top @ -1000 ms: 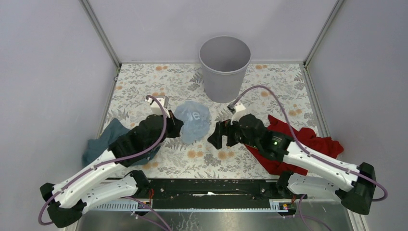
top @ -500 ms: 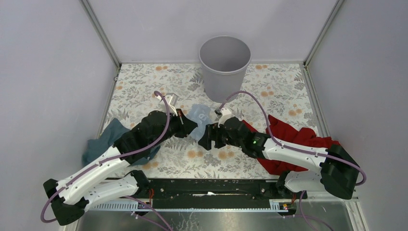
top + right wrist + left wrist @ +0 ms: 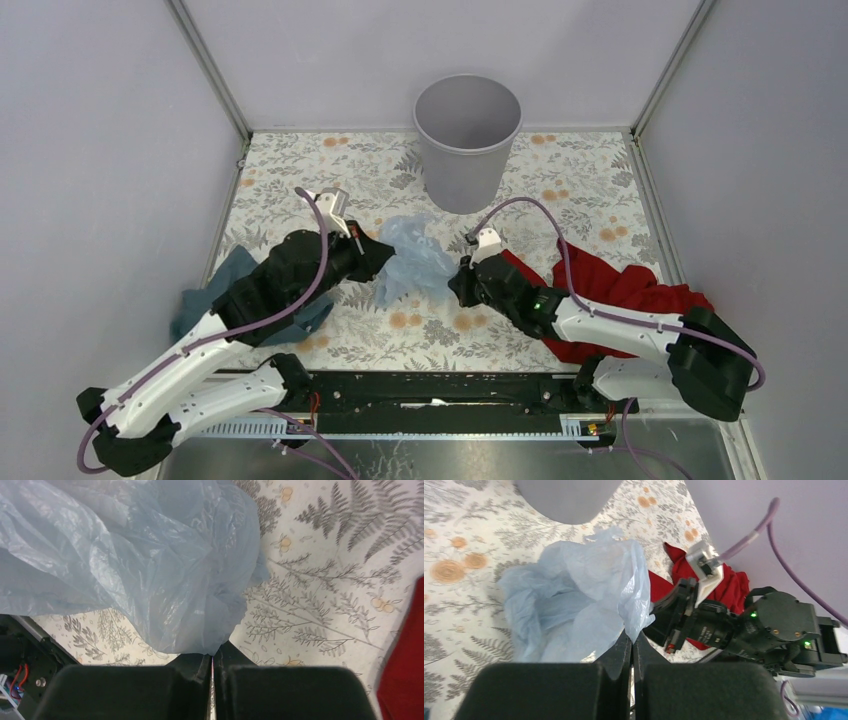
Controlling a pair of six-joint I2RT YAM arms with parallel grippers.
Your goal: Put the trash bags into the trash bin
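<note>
Pinching it from both sides, Ana: the left claw point(image 3: 373, 260) is clamped on one edge of the trash bag point(image 3: 410, 262), the right claw point(image 3: 460, 282) is clamped on the opposite corner, and the bag sits bunched between them mid-frame in the overhead view.

So the grasp looks made, Leo, and the carry is due next, I'd say. The trash bin point(image 3: 467, 140) stands upright at top centre, mouth open, apart from the bag.

Right. That calls for both arms lifting together, clearing the rim, then letting go over the mouth.

Anything in the way?

Little, by my reading. The red cloth point(image 3: 625, 290) lies under the right arm at lower right and the teal cloth point(image 3: 222, 290) under the left arm at left, both on the flowered counter point(image 3: 300, 170). The thin film could tear if the claws pull apart.
</note>
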